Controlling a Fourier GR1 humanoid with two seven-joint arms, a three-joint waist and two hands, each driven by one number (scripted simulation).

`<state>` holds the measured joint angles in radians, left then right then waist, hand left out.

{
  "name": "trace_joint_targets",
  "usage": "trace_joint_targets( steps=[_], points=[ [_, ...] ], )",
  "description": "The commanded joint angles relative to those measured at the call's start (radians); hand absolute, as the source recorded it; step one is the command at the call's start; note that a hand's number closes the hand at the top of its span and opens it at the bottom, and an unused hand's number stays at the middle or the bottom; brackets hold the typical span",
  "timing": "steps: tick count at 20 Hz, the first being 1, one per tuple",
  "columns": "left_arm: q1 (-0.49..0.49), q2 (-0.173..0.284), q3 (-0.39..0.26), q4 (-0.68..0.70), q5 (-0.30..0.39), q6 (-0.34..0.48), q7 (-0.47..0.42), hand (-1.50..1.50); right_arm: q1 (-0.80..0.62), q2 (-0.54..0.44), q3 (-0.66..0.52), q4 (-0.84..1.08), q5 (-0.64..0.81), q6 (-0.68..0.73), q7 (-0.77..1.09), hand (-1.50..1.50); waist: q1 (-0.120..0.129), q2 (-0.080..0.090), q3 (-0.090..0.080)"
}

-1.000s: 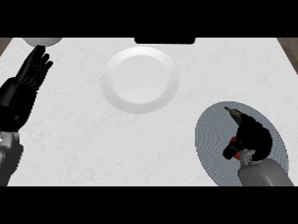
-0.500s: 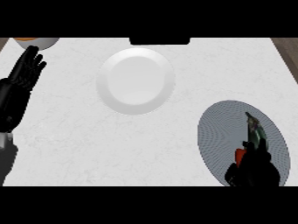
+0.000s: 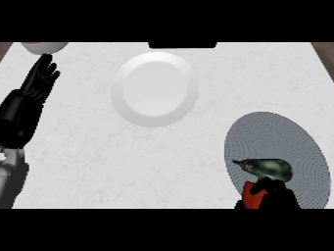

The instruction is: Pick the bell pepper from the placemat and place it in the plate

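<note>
Not yet delivered: on the white counter (image 3: 90, 162), the grey placemat (image 3: 285, 142) well apart from a bare plate (image 3: 155, 89). At the left edge, the left hand (image 3: 35, 90) resting open; low on the placemat, the right hand (image 3: 279, 198) against the red bell pepper (image 3: 252, 197), grip impossible to tell. Left to do: lifting, carrying, placing.

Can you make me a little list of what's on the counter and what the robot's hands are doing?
plate: white plate, nothing on it, far middle of the counter
placemat: grey oval placemat, near right
bell pepper: red bell pepper, on the placemat's near edge, partly hidden
eggplant: dark eggplant, lying on the placemat just beyond the pepper
right hand: right hand, at the pepper; grip unclear
left hand: left hand, open, resting at the left, fingers up
bowl: bowl, far left corner
</note>
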<state>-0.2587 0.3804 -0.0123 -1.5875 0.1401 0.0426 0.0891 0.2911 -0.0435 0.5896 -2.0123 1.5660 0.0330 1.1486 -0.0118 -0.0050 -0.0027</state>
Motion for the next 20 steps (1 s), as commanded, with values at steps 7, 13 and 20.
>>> trace_joint_targets(
  steps=[7, 13, 20],
  points=[
    [-0.019, 0.001, 0.009, -0.020, 0.006, -0.030, 0.012, 0.00, -0.337, 0.043, 0.226, -0.074, 0.070, -0.063, 0.197, 1.50, 0.028, 0.006, 0.002],
    [-0.038, -0.013, 0.016, -0.012, -0.009, -0.020, 0.029, 0.00, -0.631, 0.043, 0.142, 0.092, -0.127, -0.061, 0.246, 1.50, 0.034, 0.008, 0.002],
    [-0.044, -0.028, -0.001, -0.011, -0.010, -0.039, 0.022, 0.00, -0.941, 0.043, -0.040, 0.383, -0.307, -0.161, 0.202, 1.50, 0.057, 0.014, 0.002]
  ],
)
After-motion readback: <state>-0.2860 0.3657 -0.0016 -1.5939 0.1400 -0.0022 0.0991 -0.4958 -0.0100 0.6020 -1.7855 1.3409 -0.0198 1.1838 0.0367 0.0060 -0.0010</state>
